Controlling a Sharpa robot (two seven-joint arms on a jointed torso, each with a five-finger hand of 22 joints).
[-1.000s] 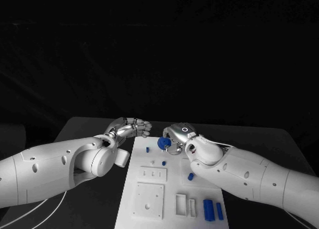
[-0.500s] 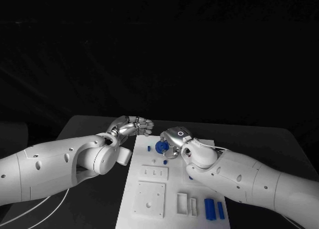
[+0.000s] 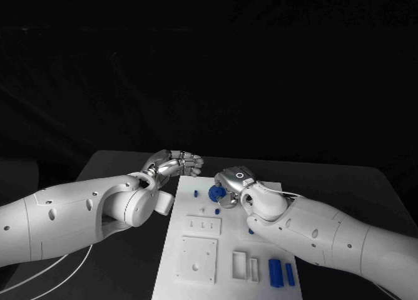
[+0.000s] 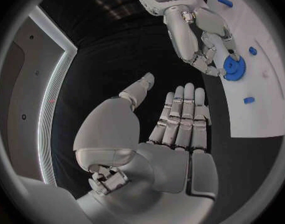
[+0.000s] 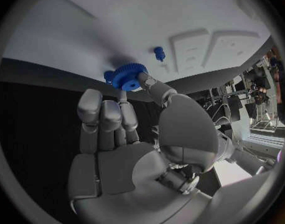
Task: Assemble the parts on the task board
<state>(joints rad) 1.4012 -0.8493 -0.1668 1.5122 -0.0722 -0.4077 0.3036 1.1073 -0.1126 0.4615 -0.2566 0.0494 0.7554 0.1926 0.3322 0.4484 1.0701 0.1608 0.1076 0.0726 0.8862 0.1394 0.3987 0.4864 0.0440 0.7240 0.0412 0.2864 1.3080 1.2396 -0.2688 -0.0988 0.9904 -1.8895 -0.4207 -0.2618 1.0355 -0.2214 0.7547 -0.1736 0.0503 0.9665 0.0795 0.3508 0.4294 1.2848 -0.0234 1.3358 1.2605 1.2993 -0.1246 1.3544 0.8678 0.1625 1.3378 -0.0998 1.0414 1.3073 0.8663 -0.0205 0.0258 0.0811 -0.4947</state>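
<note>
Black surface [image 3: 119, 164], dark room behind. White task board [image 3: 196, 222] mid-surface. Right hand [image 3: 233, 184] fingers pinch a blue toothed gear [image 5: 129, 76]; left hand [image 3: 173, 165] fingers straight, together, holding nothing.

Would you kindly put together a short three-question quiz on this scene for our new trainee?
1. True or false: the left hand holds a part.
2. Which does the right hand hold? A) blue gear B) white block C) nothing
3. Fill in: the gear is over the board's ___ end, far or near.

Key: 1 false, its fingers are out flat, beside the board. 2 A. 3 far.
</note>
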